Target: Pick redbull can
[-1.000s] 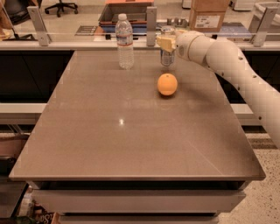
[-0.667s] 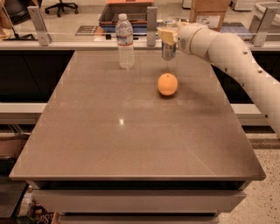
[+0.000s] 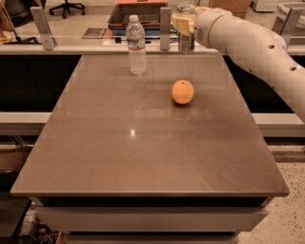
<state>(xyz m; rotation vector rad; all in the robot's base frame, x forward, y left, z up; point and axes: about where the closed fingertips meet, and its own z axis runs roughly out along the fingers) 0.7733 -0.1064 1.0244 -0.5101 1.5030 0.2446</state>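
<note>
redbull can (image 3: pixel 186 44) lifted higher | pincer (image 3: pixel 183 24) grips it above table (image 3: pixel 143 143) rear

The arm (image 3: pixel 259 50) reaches in from the right edge, white and jointed, and slants up and to the left. The wrist (image 3: pixel 204 27) is thick and rounded, roughly level. At its tip, high in the view, is the pincer (image 3: pixel 185 25). Its cream fingers (image 3: pixel 180 22) look clamped on the redbull can (image 3: pixel 186 43), though they hide the contact itself.

Office: swivel chair (image 3: pixel 66 7); fingers (image 3: pixel 181 22) over table (image 3: pixel 143 157)
</note>
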